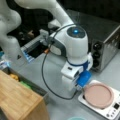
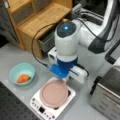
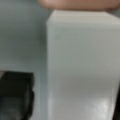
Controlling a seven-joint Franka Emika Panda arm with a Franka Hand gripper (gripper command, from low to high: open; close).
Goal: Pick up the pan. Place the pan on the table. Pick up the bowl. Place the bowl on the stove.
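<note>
A robot arm's gripper [image 2: 68, 80] sits low at the far edge of a small cooktop, and its fingertips are hidden behind the wrist housing in both front views, so I cannot tell whether the fingers are apart or together.

Nearest the camera in a front view, the stove [image 2: 40, 107], white with front control buttons, rests on the grey table [image 2: 15, 96]. The pan [image 2: 54, 93], round, shallow and pinkish-brown, lies flat on the stove and covers almost all of its top. It has not been lifted. Its handle is not visible; I judge it lies under the gripper, on the side facing the arm.

At that front view's left, well apart from the stove, the teal bowl [image 2: 22, 73] stands on the table with something orange inside.

The wrist view is filled by a pale grey block with a sliver of the pan's pink rim [image 3: 77, 3] along the top edge.

Judging from this, the step in hand is picking up the pan. Doing it well calls for a firm, centred hold on the handle and a level lift, so the pan clears the stove without dragging it.

Farther back stand a wooden cabinet [image 2: 45, 15] and, at the right, a silver toaster oven [image 2: 110, 92].
</note>
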